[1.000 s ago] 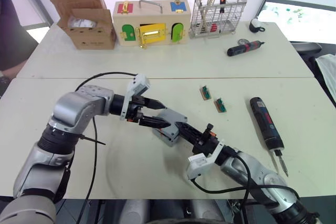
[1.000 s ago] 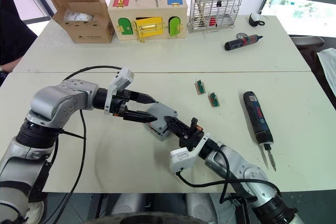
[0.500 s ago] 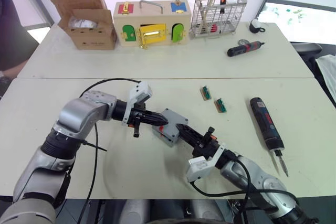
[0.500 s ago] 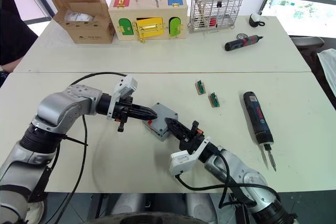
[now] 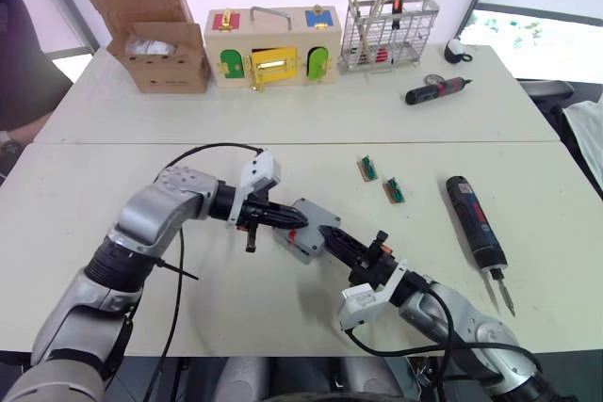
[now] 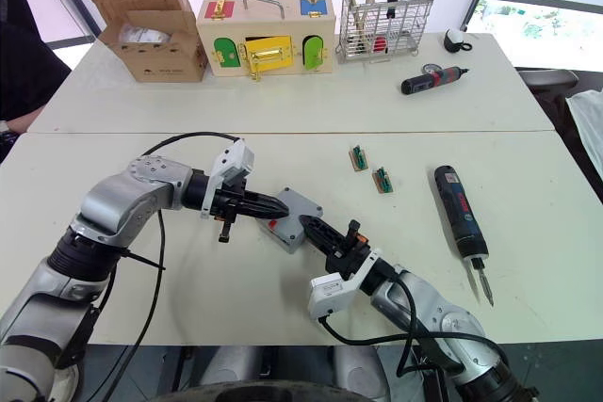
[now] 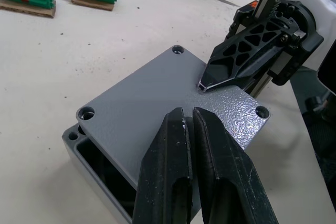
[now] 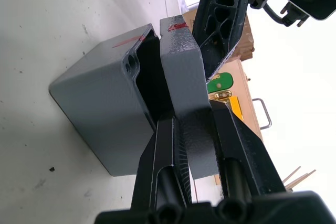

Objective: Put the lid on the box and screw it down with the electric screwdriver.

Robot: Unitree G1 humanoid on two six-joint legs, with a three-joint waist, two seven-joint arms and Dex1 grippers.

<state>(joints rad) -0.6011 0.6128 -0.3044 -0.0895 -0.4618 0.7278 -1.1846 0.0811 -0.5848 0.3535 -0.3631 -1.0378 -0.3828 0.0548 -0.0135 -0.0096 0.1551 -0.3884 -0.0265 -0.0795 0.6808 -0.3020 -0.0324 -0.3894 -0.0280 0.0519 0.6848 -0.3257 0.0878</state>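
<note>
The grey box stands mid-table with the flat grey lid lying askew on top, so part of the dark opening shows. My left gripper is shut, and its tips rest on the lid's upper face. From the near side my right gripper is shut on the lid's edge, one finger on each face. The electric screwdriver lies on the table to the right, apart from both grippers, with its bit toward the near edge.
Two green terminal blocks lie between the box and the electric screwdriver. A smaller black-and-red screwdriver, a wire basket, a wooden box with coloured doors and a cardboard box line the far table.
My left gripper went from open beside the lid to shut, and its tips moved onto the lid's top. My right gripper has kept its hold on the lid.
</note>
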